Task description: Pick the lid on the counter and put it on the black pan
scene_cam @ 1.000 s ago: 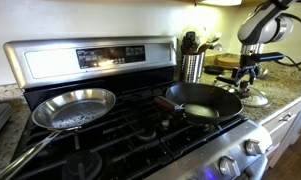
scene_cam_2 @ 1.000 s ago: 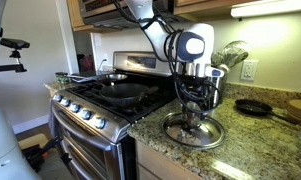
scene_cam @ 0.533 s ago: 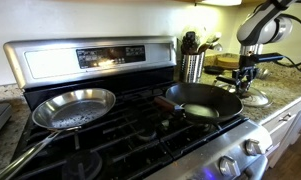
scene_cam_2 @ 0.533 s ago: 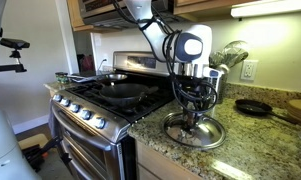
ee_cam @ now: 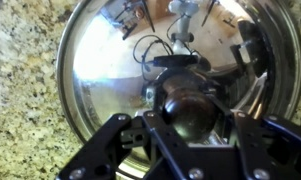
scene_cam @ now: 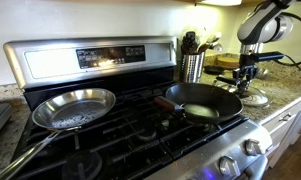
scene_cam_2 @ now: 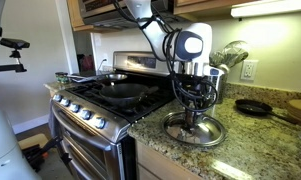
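The metal lid [scene_cam_2: 212, 133] with its shiny rim lies flat on the speckled granite counter [scene_cam_2: 170, 150], to the side of the stove. My gripper [scene_cam_2: 195, 114] stands straight down over its middle. In the wrist view, the gripper [ee_cam: 190, 118] is shut on the lid's dark round knob [ee_cam: 188, 108], a finger [ee_cam: 140, 135] pressed against each side, and the lid [ee_cam: 100, 70] fills most of the picture. The black pan [scene_cam: 203, 101], with a reddish-brown handle, sits on a front burner; the lid [scene_cam: 256, 99] and gripper [scene_cam: 252, 86] are just beyond it on the counter [scene_cam: 290, 95].
A shiny silver pan [scene_cam: 75, 108] sits on another burner. A steel utensil holder [scene_cam: 193, 66] stands at the back between stove and lid. A small dark skillet [scene_cam_2: 255, 107] and a wooden board [scene_cam_2: 298, 106] lie farther along the counter.
The jaws have closed in from wide open onto the lid's knob. The arm and lid have stayed in place.
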### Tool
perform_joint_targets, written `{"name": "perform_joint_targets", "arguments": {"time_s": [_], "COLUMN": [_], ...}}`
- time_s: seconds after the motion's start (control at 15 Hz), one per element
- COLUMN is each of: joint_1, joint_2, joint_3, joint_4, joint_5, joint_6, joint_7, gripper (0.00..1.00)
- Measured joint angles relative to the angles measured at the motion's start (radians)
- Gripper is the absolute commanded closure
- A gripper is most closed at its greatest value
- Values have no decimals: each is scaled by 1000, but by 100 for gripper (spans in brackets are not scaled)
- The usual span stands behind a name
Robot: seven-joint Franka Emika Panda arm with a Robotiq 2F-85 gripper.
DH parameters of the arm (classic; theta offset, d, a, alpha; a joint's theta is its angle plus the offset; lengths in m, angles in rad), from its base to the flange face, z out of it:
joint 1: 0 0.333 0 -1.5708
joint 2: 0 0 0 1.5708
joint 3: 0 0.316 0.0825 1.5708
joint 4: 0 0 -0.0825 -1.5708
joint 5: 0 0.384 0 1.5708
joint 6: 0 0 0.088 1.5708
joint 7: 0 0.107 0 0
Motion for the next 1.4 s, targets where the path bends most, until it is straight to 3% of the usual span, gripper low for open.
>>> {"name": "perform_joint_targets", "arguments": {"time_s": [0.53, 1.4], "joint_1": [8, 37], "joint_2": [-88, -468], "joint_3": [-14, 4], "joint_4": [-30, -174], "joint_5": [-76, -145], "joint_6": [-21, -53], "joint_7": [40, 40], "gripper": [81, 81]}}
